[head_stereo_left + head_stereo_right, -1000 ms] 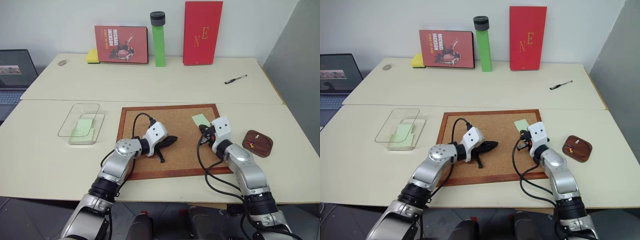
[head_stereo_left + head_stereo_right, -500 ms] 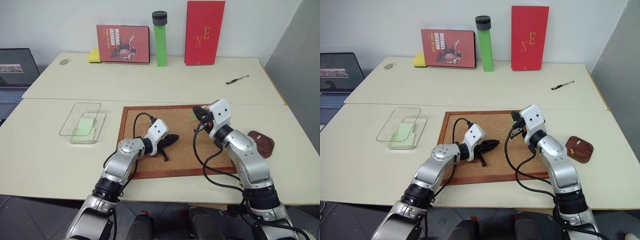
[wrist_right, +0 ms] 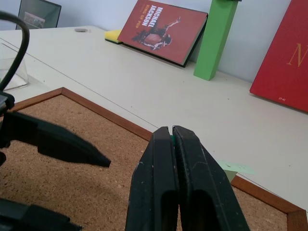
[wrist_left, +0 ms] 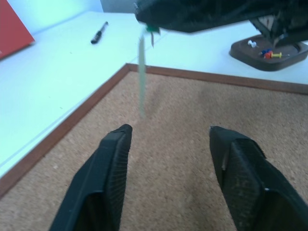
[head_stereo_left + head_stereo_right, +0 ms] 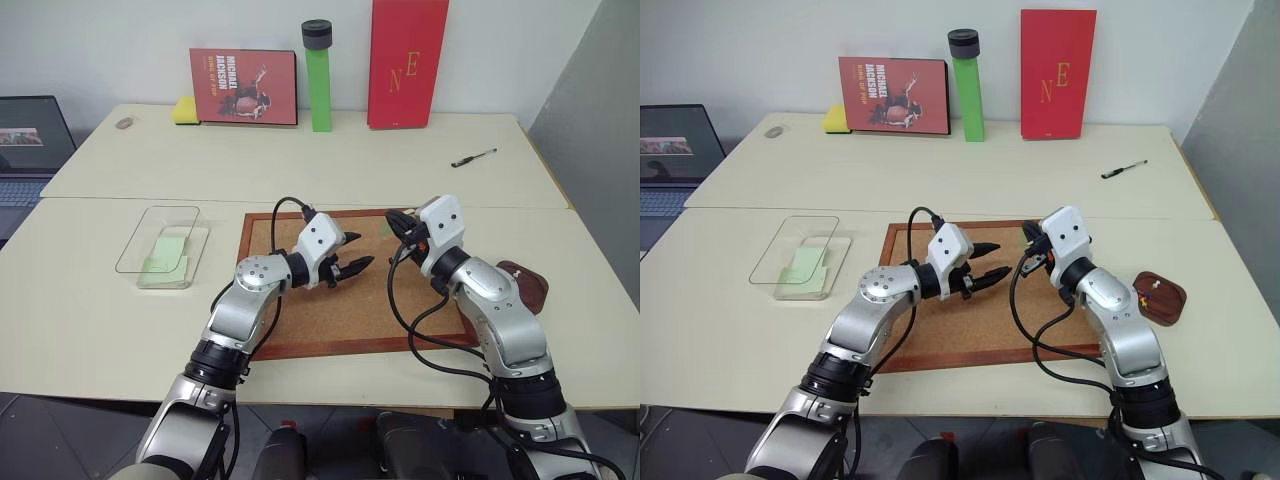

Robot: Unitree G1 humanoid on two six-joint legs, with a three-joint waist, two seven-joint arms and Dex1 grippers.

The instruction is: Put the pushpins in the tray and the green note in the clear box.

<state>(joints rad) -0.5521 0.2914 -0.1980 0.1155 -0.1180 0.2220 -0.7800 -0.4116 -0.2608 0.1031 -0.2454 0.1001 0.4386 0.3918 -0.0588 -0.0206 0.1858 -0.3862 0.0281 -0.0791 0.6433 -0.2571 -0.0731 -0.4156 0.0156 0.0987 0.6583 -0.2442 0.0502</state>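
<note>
Over the corkboard, both tools hang clear of the cork, tips pointing toward each other. Left tool is spread apart, nothing between its fingers. Right tool is clenched on a green-headed pushpin, and the green note hangs from that pin, lifted off the cork and seen edge-on from the left wrist camera. In the right wrist view a sliver of green shows between the closed tips, and the note pokes out beyond them.

Tray sits on the worktop just off the corkboard's right edge, partly behind the right arm. Pushpins already lie in it (white, blue, red and yellow heads, as far as the left wrist view shows).

Clear box is on the worktop left of the corkboard, well apart from both tools. A pale green sheet already lies in it.

Rear of the worktop against the wall: yellow sponge, Michael Jackson record sleeve, tall green cylinder with a black cap, red book marked "NE". Black pen lies at rear right. Laptop stands at the far left edge.
</note>
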